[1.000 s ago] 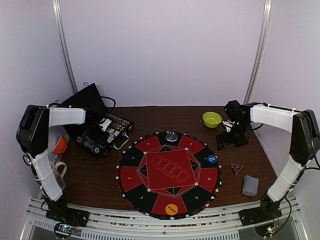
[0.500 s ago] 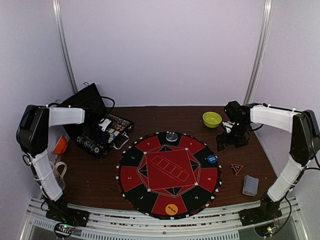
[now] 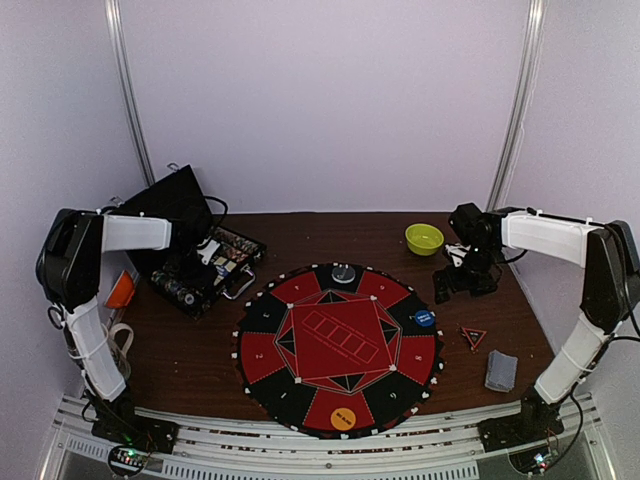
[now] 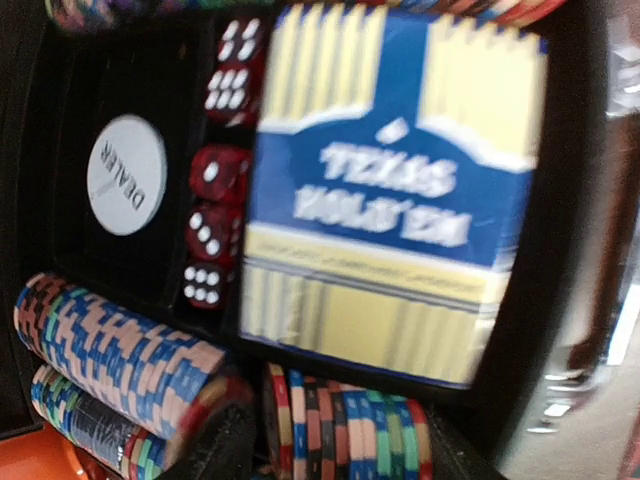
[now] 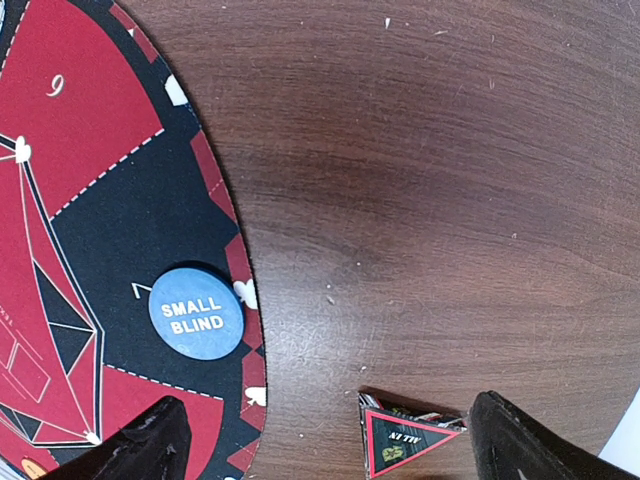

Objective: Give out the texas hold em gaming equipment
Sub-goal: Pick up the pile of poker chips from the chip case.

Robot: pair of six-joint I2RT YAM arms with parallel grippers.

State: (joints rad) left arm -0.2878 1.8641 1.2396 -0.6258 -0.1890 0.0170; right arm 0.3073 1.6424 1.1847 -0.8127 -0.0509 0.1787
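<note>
Seen from above, a round red-and-black mat (image 3: 300,400) lies on a dark wooden tabletop (image 3: 190,360) between two robot arms. Nearest the arm bases, an orange disc (image 3: 343,417) sits on the mat's near edge. A deck of cards (image 3: 500,371) with grey-blue backs lies on the tabletop, nearer than the right tool (image 3: 462,284) and a little to its right. A triangular token (image 3: 473,337) lies between the deck and that tool. A blue disc (image 3: 425,318) marked "small blind" rests on the mat's rim, nearer than the right tool and to its left.

The right tool hovers over bare wood beside the mat, its fingers spread wide and holding nothing. It looks the same as a second ago.

Across the tabletop, the left tool (image 3: 196,268) hangs over an open black case (image 3: 170,205). Its blurred wrist view shows its fingers apart and holding nothing. Below it lie rows of poker chips (image 4: 120,345). Beyond them are a blue-and-yellow card box (image 4: 390,200), red dice (image 4: 215,180) and a white dealer disc (image 4: 125,175).

Since a second ago the left arm has shifted slightly rightward. The discs, deck and token have not moved.

A lime-green bowl (image 3: 424,238) stands beyond the right tool, just to its left.
</note>
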